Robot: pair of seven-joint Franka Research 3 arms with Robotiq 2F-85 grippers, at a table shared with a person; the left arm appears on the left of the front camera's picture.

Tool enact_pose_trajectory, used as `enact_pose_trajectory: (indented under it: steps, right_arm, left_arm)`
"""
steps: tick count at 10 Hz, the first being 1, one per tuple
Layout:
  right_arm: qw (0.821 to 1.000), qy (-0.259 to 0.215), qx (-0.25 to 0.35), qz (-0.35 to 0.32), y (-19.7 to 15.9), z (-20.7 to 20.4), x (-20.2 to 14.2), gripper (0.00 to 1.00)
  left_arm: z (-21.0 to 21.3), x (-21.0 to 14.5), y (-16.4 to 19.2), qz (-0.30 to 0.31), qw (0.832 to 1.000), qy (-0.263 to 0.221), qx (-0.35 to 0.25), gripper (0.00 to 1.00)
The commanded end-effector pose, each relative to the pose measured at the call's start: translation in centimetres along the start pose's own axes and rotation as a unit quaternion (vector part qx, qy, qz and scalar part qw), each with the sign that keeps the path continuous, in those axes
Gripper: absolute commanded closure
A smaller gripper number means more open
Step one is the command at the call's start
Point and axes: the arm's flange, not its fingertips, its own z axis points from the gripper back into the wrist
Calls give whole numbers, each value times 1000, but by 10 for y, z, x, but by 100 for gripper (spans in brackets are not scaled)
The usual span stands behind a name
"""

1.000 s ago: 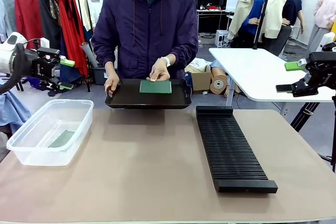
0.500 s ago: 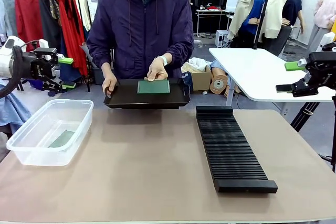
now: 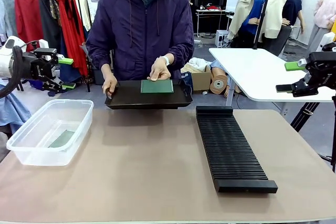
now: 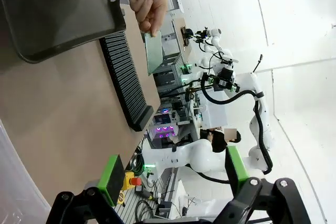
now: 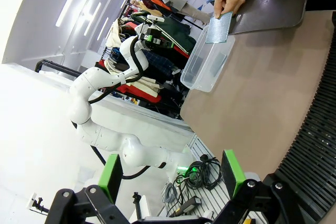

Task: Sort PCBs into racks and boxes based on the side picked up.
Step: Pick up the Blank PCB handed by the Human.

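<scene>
Tan surface (image 3: 157, 177) lies before you: nearest, the black rack (image 3: 231, 150) at right and the clear tub (image 3: 31, 148) at left, one PCB (image 3: 63, 139) blurred through its wall. Your left pincer (image 3: 67, 73) and right pincer (image 3: 290, 77) hang wide open off the sides, gripping nothing, their arms cut off by the frame. Farther off, the person's hand (image 3: 159, 71) pinches a second PCB (image 3: 157, 87) over the black tray (image 3: 126, 99); fingers hide its far edge.

Dark green circuit board (image 3: 156, 86) held up by its top edge, near upright, at the far middle. Paler board (image 3: 62, 139) flat on the floor of the clear tub (image 3: 31, 153), left. Long black slotted rack (image 3: 231, 148) lying front to back, right of centre.
</scene>
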Motion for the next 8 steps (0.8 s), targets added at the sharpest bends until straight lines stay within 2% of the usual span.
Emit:
enact_pose_trajectory:
  steps: [1, 7, 8]
  right_arm:
    - [1000, 0, 2, 6, 2, 1, 0, 0]
    - [1000, 0, 0, 0, 0, 0, 0, 0]
    - [1000, -8, 6, -1, -4, -12, 6, 0]
  left_arm:
    - [1, 0, 0, 1, 1000, 0, 4, 0]
    - [1, 0, 0, 1, 1000, 0, 4, 0]
    - [1, 0, 0, 1, 1000, 0, 4, 0]
